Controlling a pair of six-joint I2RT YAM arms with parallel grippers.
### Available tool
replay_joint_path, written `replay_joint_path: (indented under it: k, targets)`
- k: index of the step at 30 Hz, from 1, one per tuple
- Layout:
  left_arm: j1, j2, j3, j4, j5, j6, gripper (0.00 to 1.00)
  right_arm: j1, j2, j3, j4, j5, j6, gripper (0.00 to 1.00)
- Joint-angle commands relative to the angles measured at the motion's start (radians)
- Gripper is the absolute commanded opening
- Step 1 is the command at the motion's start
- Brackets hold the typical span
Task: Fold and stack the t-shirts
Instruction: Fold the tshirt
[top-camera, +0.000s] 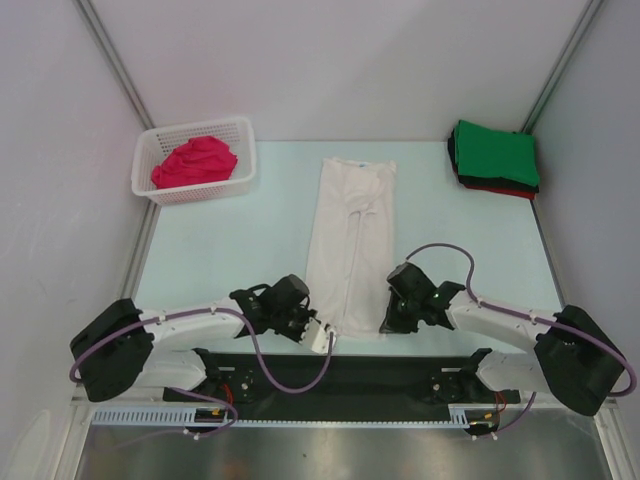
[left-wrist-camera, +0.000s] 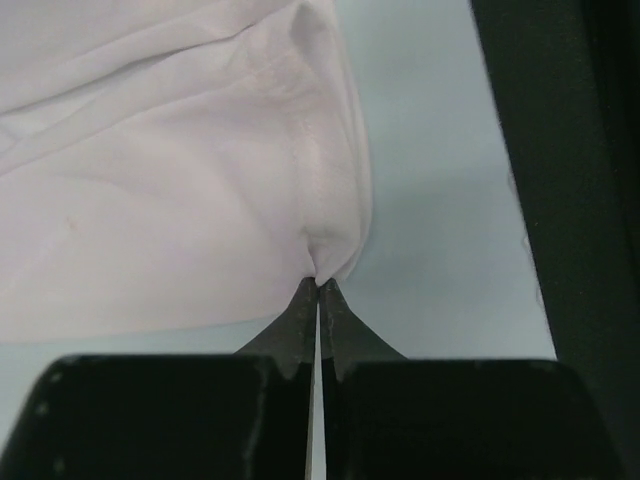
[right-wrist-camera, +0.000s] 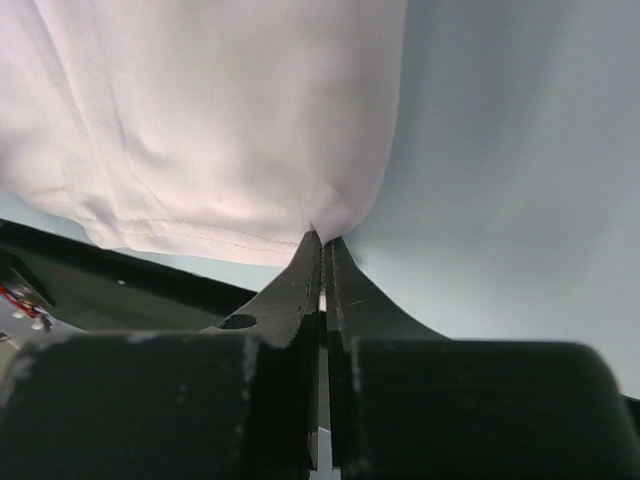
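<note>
Pale table (top-camera: 200, 260): white t-shirt (top-camera: 350, 240) lies mid-table, folded into a long strip. Left gripper (left-wrist-camera: 318, 285) and right gripper (right-wrist-camera: 322, 240) each pinch a near hem corner, jaws closed. Green-topped stack (top-camera: 495, 155) looks finished far right. Magenta t-shirt (top-camera: 195, 162) unfolded in basket (top-camera: 200, 192), so roughly halfway.

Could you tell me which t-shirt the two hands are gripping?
The white t-shirt, folded lengthwise mid-table; the magenta one sits in the basket, the green one lies far right.
</note>
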Motion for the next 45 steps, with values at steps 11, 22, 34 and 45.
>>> replay_joint_path:
  k: [11, 22, 34, 45]
  targets:
    - [0.339, 0.137, 0.418, -0.043, 0.192, -0.179, 0.0, -0.4, 0.142, 0.353, -0.013, -0.157, -0.299, 0.0]
    - [0.462, 0.562, 0.842, -0.076, 0.092, -0.277, 0.0, -0.555, 0.526, 0.663, 0.054, -0.273, -0.371, 0.0]
    - [0.471, 0.733, 0.968, -0.084, 0.017, -0.3, 0.21, -0.619, 0.667, 0.744, 0.082, -0.259, -0.365, 0.36]
    - [0.528, 0.771, 1.132, -0.073, -0.134, -0.433, 0.53, -0.568, 0.465, 0.744, 0.024, -0.034, -0.509, 0.51]
